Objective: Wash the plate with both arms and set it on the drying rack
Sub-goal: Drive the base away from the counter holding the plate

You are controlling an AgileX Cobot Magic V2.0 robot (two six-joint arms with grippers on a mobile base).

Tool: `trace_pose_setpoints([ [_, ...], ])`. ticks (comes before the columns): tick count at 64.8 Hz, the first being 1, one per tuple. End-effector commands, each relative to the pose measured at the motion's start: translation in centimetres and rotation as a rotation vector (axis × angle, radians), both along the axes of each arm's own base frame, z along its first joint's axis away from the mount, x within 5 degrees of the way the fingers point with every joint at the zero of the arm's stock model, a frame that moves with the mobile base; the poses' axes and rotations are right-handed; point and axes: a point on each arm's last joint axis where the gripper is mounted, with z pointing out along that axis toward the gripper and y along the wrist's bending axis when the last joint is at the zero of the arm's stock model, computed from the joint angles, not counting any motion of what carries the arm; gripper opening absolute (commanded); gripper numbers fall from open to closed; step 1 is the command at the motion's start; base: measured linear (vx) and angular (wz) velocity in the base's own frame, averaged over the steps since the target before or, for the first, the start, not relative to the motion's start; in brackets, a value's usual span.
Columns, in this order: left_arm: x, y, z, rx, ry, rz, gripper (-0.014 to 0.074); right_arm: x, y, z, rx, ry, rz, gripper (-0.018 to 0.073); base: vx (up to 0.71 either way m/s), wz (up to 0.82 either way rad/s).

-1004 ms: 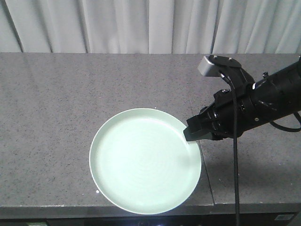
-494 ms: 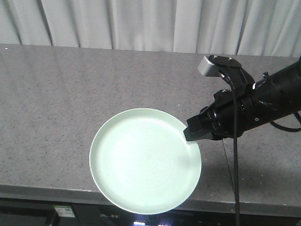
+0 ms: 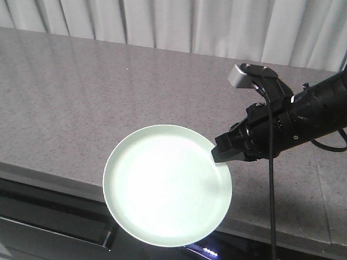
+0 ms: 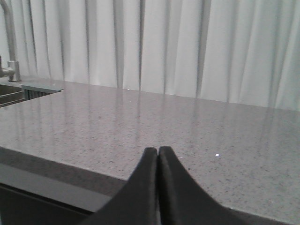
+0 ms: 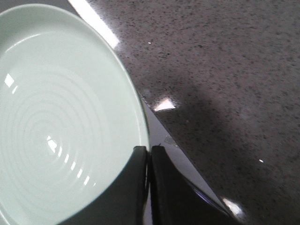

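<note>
Counter [image 3: 81, 108] edge beneath plate [image 3: 162, 189]; right end effector [image 3: 216, 154] gripping rim.

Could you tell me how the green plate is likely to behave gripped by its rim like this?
The plate looks rigid: it holds its round shape though the right gripper pinches only one edge. Its glossy surface suggests it may slip in that narrow pinch. Held off-centre, it could pivot if moved fast.

One left gripper [image 4: 158, 151], black, fingertips pressed together with nothing between, bottom centre. One countertop [image 4: 187, 126], grey speckled, glossy. One curtain [image 4: 164, 47], white, pleated, behind. One faucet [image 4: 7, 51], metal, far left, beside a sink [image 4: 11, 96].
</note>
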Motion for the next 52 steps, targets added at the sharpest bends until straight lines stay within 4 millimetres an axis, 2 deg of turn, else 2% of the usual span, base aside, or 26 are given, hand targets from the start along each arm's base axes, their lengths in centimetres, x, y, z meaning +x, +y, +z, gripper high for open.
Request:
trace_pose_setpoints([
  [1, -0.37, 0.03, 1.68, -0.003, -0.114, 0.005, -0.0006, -0.34, 0.06, 1.91, 0.057, -0.068, -0.011, -0.0001, -0.06, 0.41],
  [52, -0.37, 0.03, 1.68, -0.003, -0.114, 0.005, -0.0006, -0.34, 0.06, 1.91, 0.057, -0.068, -0.011, -0.0001, -0.06, 0.40],
])
